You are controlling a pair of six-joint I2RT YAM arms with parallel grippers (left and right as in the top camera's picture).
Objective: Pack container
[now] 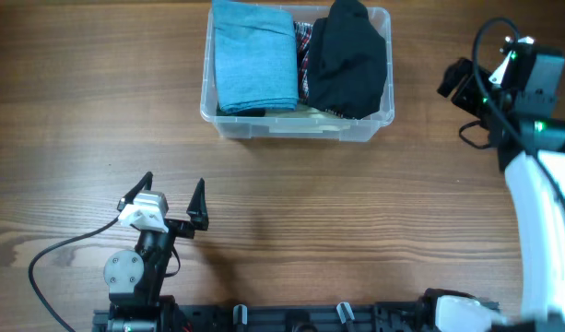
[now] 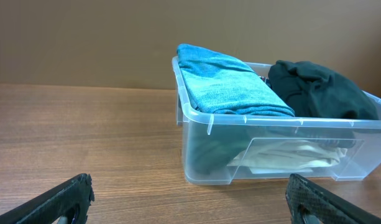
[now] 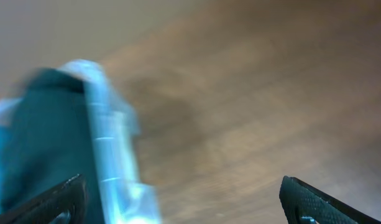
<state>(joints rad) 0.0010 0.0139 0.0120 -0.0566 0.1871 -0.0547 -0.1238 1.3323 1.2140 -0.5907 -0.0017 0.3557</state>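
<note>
The clear plastic container (image 1: 291, 128) stands at the back middle of the table. It holds a folded blue garment (image 1: 254, 55) on the left, a plaid garment (image 1: 303, 44) in the middle and a black garment (image 1: 348, 60) on the right. My left gripper (image 1: 174, 196) is open and empty near the front left, well short of the container. In the left wrist view the container (image 2: 206, 146), blue garment (image 2: 227, 84) and black garment (image 2: 314, 87) lie ahead of the open jaws (image 2: 190, 205). My right gripper (image 1: 455, 81) is open and empty, to the right of the container. Its blurred view shows the jaws (image 3: 190, 208) and the container's corner (image 3: 112, 143).
A pale folded item (image 2: 283, 155) shows through the container's front wall, under the garments. The wooden table (image 1: 356, 212) stretches bare between the left gripper and the container. A black cable (image 1: 52, 254) runs from the left gripper's wrist.
</note>
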